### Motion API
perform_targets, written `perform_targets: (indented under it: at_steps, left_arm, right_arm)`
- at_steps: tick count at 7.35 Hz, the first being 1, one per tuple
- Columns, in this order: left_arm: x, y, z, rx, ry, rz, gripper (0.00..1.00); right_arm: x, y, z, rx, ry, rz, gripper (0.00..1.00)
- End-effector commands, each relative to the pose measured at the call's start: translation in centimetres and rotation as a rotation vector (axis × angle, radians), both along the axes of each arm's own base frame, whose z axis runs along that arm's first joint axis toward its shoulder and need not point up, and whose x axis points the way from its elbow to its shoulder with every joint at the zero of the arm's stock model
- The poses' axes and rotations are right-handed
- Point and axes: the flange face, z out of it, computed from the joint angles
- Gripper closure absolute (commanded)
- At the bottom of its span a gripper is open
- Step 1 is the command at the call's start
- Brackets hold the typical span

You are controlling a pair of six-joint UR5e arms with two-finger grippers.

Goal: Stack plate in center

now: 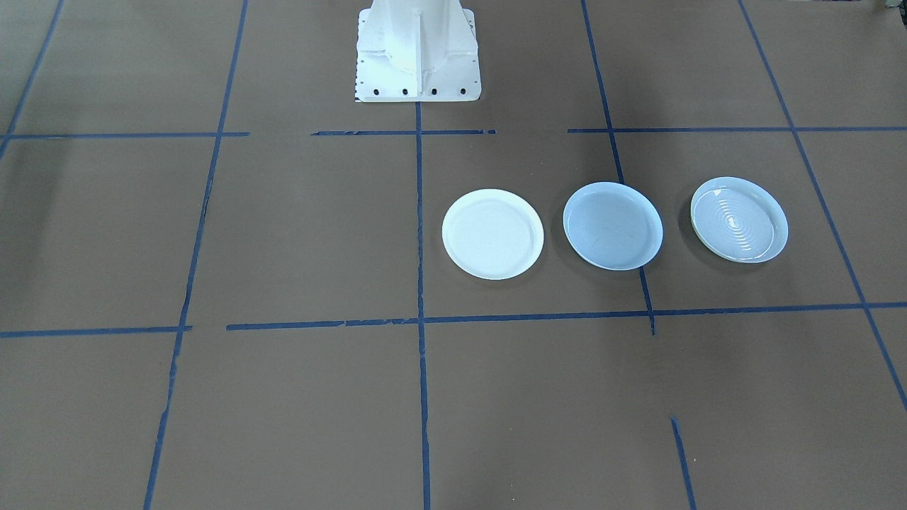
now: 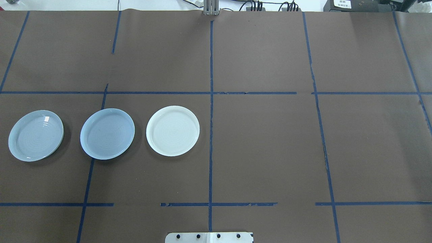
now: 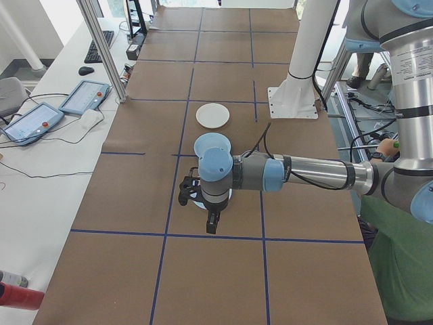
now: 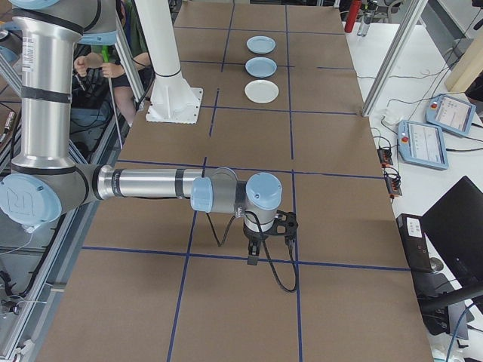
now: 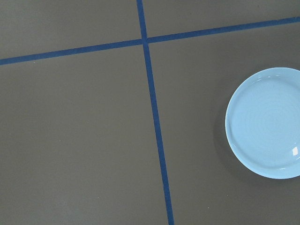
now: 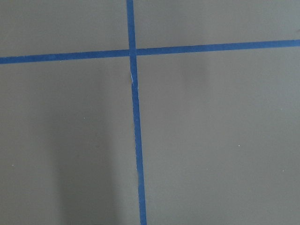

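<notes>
Left gripper (image 3: 203,203): seen only from the table's left end, pointing straight down above the rippled plate; whether its jaws stand apart or together cannot be told, and nothing is visibly held. Its forearm lies level, reaching out across the table from the robot's side, wrist bent down.

Right gripper (image 4: 260,240): seen only from the table's right end, pointing down over bare brown paper, well apart from the pale-blue plate; jaw spread cannot be told, nothing visibly held. Its forearm likewise runs level, upper arm upright at the robot's side.

Pale-blue plate (image 2: 107,133), smooth, raised rim: lies flat on the table (image 2: 270,141), on the robot's left half, the middle one of a row of three. A blue tape line (image 2: 88,182) passes beneath it.

White plate (image 2: 172,131): just beside the pale-blue plate, toward the table's middle, apart from it.

Rippled plate (image 2: 35,135), concentric rings, pale blue-white rim: just beside the pale-blue plate on its outer side, apart from it. None is stacked.

Pedestal (image 1: 417,49): white robot base, behind the white plate.
</notes>
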Motion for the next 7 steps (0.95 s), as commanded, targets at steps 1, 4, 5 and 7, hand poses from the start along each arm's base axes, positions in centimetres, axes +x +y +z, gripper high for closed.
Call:
perform_targets:
  at_steps: [1,4,5,7]
  left_arm:
    - [0.08,-0.16,-0.83,0.027,0.004,0.005,0.00]
    - [0.50,-0.49,-1.36,0.031,0.003,0.010,0.00]
    - [0.50,-0.95,-1.79,0.042,0.003,0.011,0.00]
    - [0.53,-1.03,-1.46,0.037,-0.002,0.011,0.00]
  right_arm:
    - [0.00,0.00,0.00,0.000,0.000,0.000,0.00]
    - [0.00,0.00,0.00,0.000,0.000,0.000,0.00]
    - [0.00,0.00,0.00,0.000,0.000,0.000,0.00]
    - [0.00,0.01,0.02,-0.002,0.000,0.000,0.00]
